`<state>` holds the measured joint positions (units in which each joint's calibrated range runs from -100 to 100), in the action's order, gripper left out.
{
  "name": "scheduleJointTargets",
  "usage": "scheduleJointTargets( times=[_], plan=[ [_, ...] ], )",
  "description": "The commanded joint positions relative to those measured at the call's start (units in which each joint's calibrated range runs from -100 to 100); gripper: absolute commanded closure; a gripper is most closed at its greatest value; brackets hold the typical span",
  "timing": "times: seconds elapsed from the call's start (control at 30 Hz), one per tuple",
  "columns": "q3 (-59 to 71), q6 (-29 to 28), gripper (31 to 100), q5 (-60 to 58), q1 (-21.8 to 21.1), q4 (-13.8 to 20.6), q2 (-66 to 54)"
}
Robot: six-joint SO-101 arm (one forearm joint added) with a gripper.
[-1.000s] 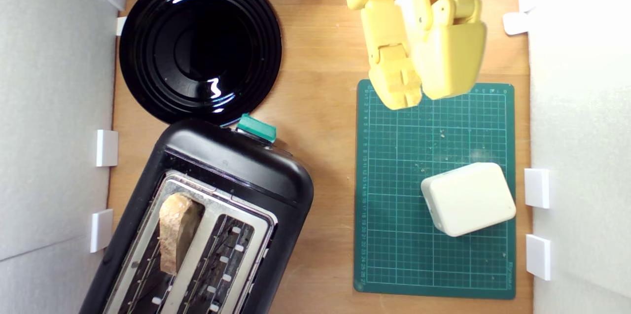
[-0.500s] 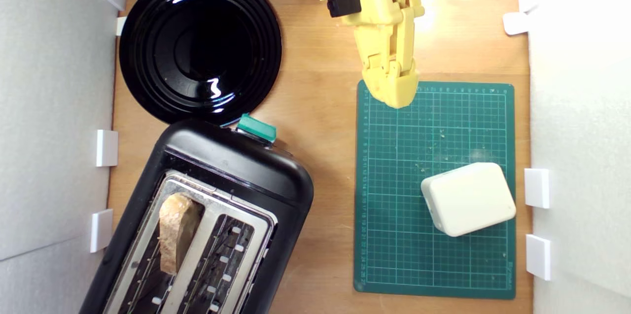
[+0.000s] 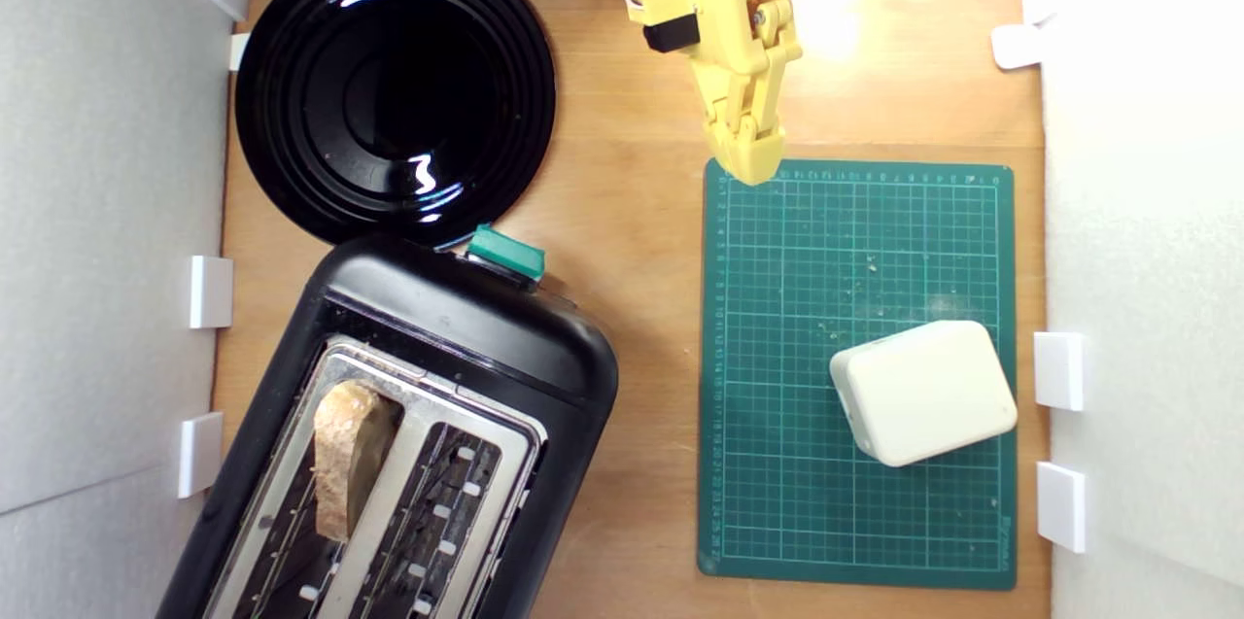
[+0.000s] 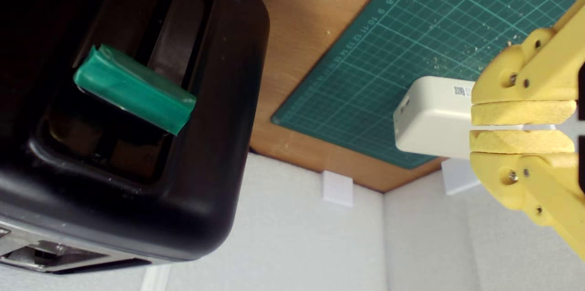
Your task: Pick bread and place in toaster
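bread [image 3: 342, 459] sitting upright in toaster [image 3: 466, 327] slot, task looking done; hand [image 3: 748, 167] clenched, gripping nothing, hanging over mat [image 3: 777, 405] corner.

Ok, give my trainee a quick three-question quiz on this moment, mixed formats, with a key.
1. True or false: the bread stands in a slot of the toaster.
2. Multiple choice: what sits on the green mat? A) a cream box B) a black plate C) a fork
3. Fill in: in the wrist view the gripper is ____ and holds nothing.

Key: 1 true, in the slot nearer the exterior view's left. 2 A, the cream box; the plate lies on bare wood beyond the toaster's lever. 3 shut, its tips over the mat's top corner in the exterior view.
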<state>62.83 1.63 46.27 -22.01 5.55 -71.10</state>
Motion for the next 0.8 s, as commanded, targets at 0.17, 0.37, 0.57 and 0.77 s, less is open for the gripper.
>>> scheduleJointTargets(
  times=[0.17,0.37,0.57,0.77],
  plan=[
    [10.2,0.3,91.3,-0.5,-0.5,0.0,-6.8],
    [17.9,0.4,91.3,-0.5,-0.5,0.4,-12.0],
    [23.6,0.4,91.3,-0.5,-0.3,0.5,-17.4],
    [29.5,2.1,93.6,-0.4,-0.1,0.2,-22.4]
  ],
)
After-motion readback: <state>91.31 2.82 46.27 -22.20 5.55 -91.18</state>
